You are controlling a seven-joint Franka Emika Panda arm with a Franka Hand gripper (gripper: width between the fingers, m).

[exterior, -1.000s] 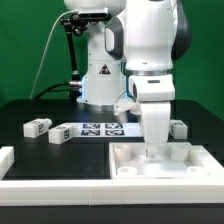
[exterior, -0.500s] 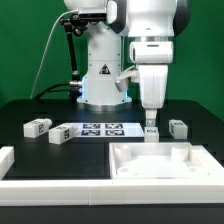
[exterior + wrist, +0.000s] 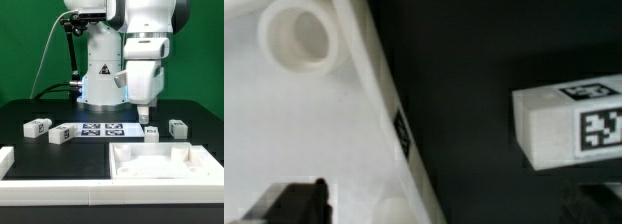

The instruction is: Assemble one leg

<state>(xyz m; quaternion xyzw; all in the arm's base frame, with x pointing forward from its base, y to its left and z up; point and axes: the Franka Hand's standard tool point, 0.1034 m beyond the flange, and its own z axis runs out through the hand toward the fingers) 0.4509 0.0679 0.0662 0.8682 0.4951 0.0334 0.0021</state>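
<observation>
The gripper (image 3: 144,118) hangs above the black table (image 3: 90,150), fingers pointing straight down, just behind the rear edge of the large white recessed piece (image 3: 160,160). In the wrist view the two dark fingers (image 3: 295,200) stand wide apart at the edges of the picture. Nothing lies between them, so the gripper (image 3: 446,198) is open and carries no part.

The leg (image 3: 152,131) lies on the table directly below and slightly toward the exterior view's right of the fingertips, near the recessed piece but apart from it. The tagged block in the wrist view (image 3: 580,125) is most likely this same leg, separated from the recessed piece (image 3: 295,120) by a strip of bare table.

A round socket (image 3: 299,35) is visible in the recessed piece. Judged from the task, this socket receives a leg, which explains why the leg is staged close to that edge.

A right-hand block (image 3: 178,128) and a left pair of blocks (image 3: 38,127) lie well clear. The marker board (image 3: 102,128) lies flat between them.

The wide jaw opening suits a descent over the leg. The leg sits off-centre from the fingers, so a lateral correction appears necessary first.
</observation>
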